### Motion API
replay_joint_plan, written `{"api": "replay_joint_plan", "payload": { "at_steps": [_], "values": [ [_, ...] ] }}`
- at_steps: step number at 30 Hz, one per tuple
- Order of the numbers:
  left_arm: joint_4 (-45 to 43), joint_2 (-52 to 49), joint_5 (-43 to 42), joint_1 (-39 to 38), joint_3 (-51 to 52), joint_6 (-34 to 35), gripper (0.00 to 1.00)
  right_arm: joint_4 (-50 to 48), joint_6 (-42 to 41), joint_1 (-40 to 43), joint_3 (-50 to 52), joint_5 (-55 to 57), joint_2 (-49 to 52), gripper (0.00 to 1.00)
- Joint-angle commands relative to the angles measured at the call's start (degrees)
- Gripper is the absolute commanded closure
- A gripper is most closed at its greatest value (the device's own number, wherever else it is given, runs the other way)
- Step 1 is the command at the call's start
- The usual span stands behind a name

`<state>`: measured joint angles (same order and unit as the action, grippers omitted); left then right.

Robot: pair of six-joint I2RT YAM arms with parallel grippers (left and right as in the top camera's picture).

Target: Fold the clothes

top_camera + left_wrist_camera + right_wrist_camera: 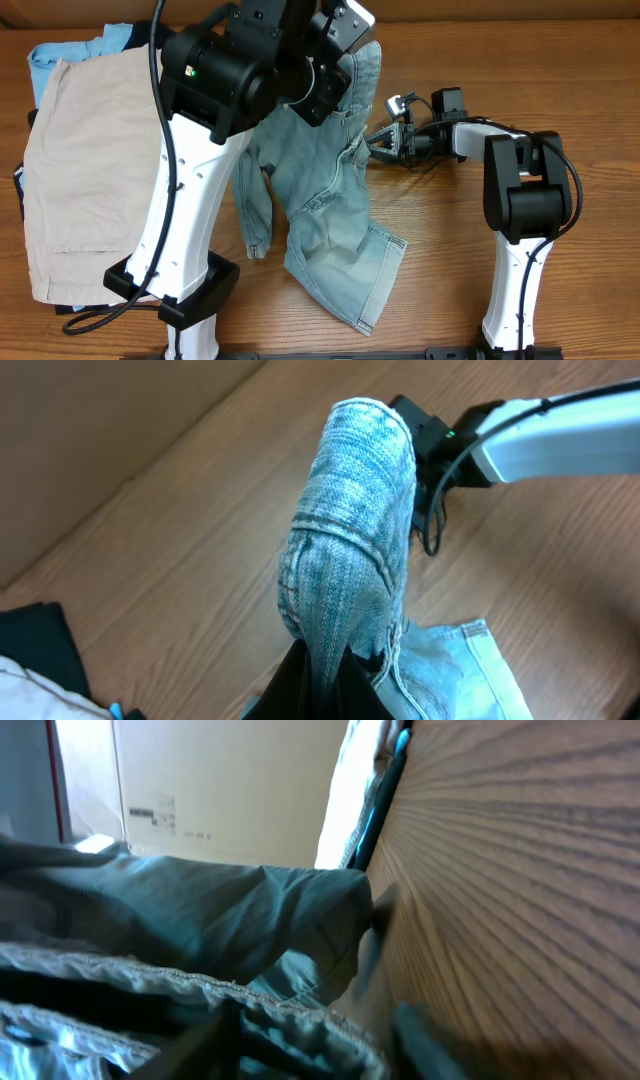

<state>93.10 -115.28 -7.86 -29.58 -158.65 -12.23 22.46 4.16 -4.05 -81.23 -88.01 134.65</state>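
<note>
**Pale denim on smooth wood grain**

The shorts [330,200] are denim, a matt cloth washed pale with raised stitched seams. The left wrist view shows its coarse diagonal weave, and the right wrist view shows a rough-edged hem. The desk [450,290] is smooth wood grain with a soft sheen. Along the left edge of the desk lie beige shorts [90,170] of a finer, flatter matt cloth. The left arm [185,210] has a glossy white plastic shell and black plastic joint housings with a slight shine. The right arm [515,290] is finished the same way. A black cable [168,150] with a smooth sheath runs along the left arm. Beyond the far edge of the desk stands a plain brown matt board [100,420].
</note>
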Motion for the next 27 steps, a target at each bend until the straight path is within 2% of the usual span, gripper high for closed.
{"api": "replay_joint_plan", "payload": {
  "at_steps": [1,4,11,15,22,27],
  "values": [
    [-2.2,2.9,1.3,0.5,-1.7,0.7,0.96,0.2,0.8,0.4,0.3,-1.9,-0.2,0.67],
    [-3.3,2.9,2.5,0.8,-1.7,1.6,0.96,0.4,0.8,0.5,0.2,-1.9,-1.0,0.96],
    [-6.9,2.9,8.5,1.0,-1.7,4.9,0.96,-1.4,-0.4,4.7,0.0,-1.1,-5.5,0.96],
    [-9.1,2.9,13.0,3.7,-1.7,8.3,0.96,-1.3,-5.3,8.4,-0.8,7.7,-10.2,0.96],
    [-11.8,2.9,12.9,8.0,-1.7,8.2,0.96,1.9,-13.1,11.7,-1.0,34.1,-23.3,0.96],
    [-11.9,2.9,12.8,9.4,-1.7,8.0,0.96,12.1,-13.4,12.1,-3.1,54.5,-35.3,0.96]
  ]
}}
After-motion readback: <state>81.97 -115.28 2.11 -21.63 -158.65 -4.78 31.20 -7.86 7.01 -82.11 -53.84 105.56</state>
